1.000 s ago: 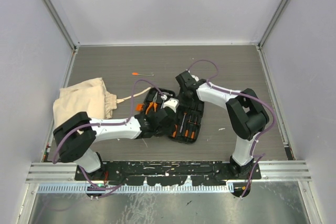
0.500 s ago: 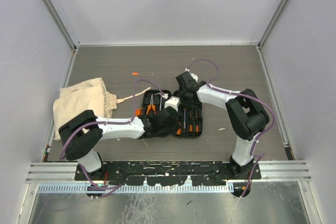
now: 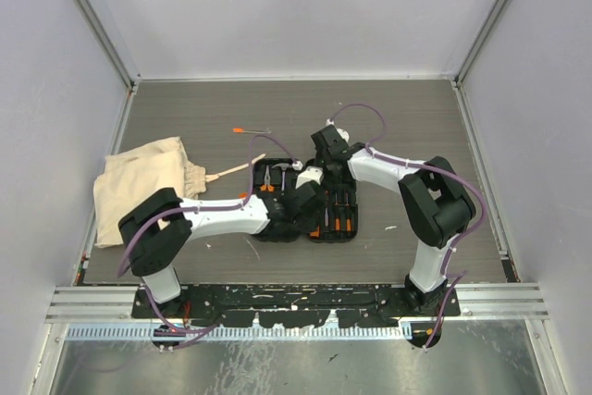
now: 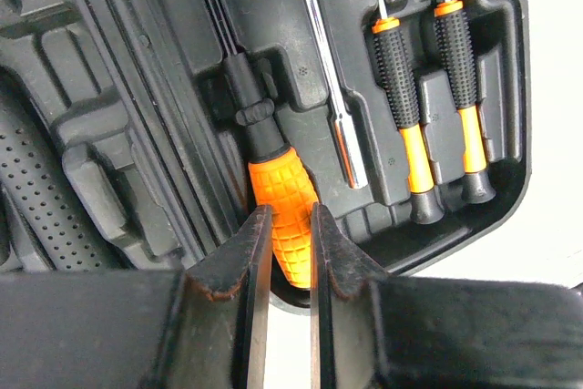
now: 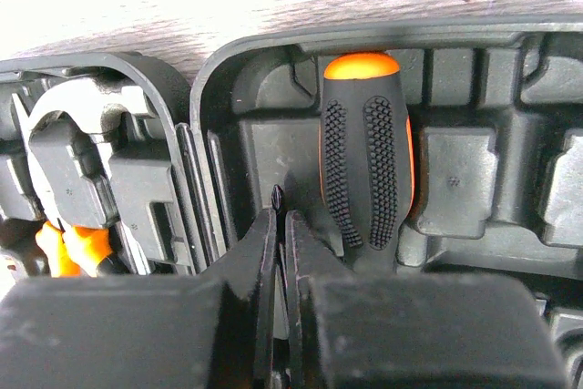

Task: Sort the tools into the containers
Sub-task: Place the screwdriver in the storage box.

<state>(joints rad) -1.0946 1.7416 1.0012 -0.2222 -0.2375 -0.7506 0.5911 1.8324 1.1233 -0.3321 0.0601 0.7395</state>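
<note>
The black tool case (image 3: pixel 349 231) lies open mid-table. In the left wrist view my left gripper (image 4: pixel 284 230) is shut on the orange handle of a screwdriver (image 4: pixel 278 190) lying by the case's hinge ridge. Two small black-and-orange screwdrivers (image 4: pixel 401 97) and a bare steel shaft (image 4: pixel 339 125) sit in slots to its right. My right gripper (image 5: pixel 281 225) is shut on a thin dark screwdriver tip (image 5: pixel 276 196), beside a fat black-and-orange screwdriver handle (image 5: pixel 364 161) seated in its slot. Orange pliers handles (image 5: pixel 66 248) show in the other half. From above both grippers (image 3: pixel 313 213) (image 3: pixel 324 176) meet over the case.
The beige cloth bag (image 3: pixel 148 184) lies at the left with a thin pale stick (image 3: pixel 231 170) beside it. A thin orange-tipped driver (image 3: pixel 250 130) lies loose on the table behind the case. Grey walls enclose the table on three sides.
The case has turned squarer to the table and shifted a little. My left arm is still over it; the right gripper stays at the case's far edge.
</note>
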